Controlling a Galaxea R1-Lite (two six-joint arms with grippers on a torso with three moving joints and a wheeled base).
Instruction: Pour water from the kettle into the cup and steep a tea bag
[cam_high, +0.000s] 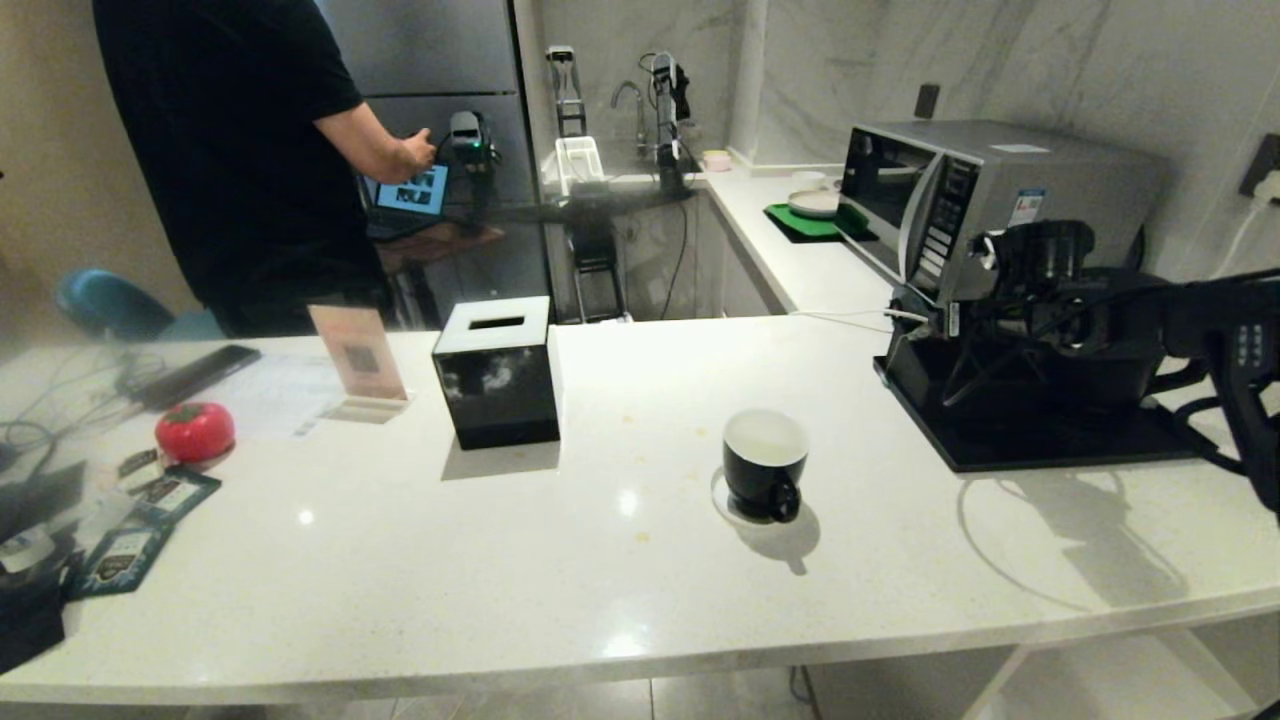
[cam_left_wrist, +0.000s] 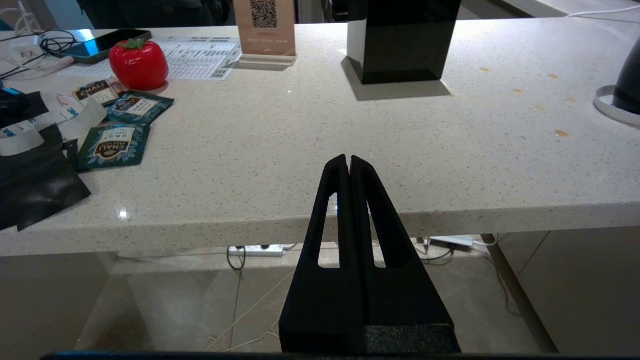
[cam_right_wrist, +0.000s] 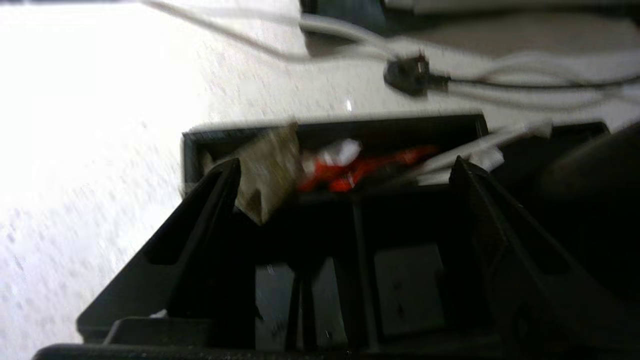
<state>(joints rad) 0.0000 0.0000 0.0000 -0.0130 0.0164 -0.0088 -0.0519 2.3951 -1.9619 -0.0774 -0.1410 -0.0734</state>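
Note:
The black cup (cam_high: 765, 465) with its white inside stands on a white saucer (cam_high: 722, 500) mid-counter; its edge shows in the left wrist view (cam_left_wrist: 631, 80). My right gripper (cam_high: 965, 365) (cam_right_wrist: 345, 162) hangs open and empty over a black compartment tray (cam_high: 1040, 445) at the right. A blurred brownish bag (cam_right_wrist: 267, 172), apparently the tea bag, lies in the tray's far compartment beside one fingertip (cam_right_wrist: 230, 167). The kettle's dark body (cam_high: 1140, 375) (cam_right_wrist: 590, 200) is mostly hidden behind my right arm. My left gripper (cam_left_wrist: 348, 157) is shut and parked at the counter's front edge.
A black tissue box (cam_high: 497, 375) and a QR sign (cam_high: 358, 352) stand left of the cup. A red tomato-shaped object (cam_high: 195, 430), blue packets (cam_high: 150, 520) and a phone (cam_high: 195, 375) lie at the far left. A microwave (cam_high: 960, 195) sits behind the tray. A person (cam_high: 240, 150) stands beyond the counter.

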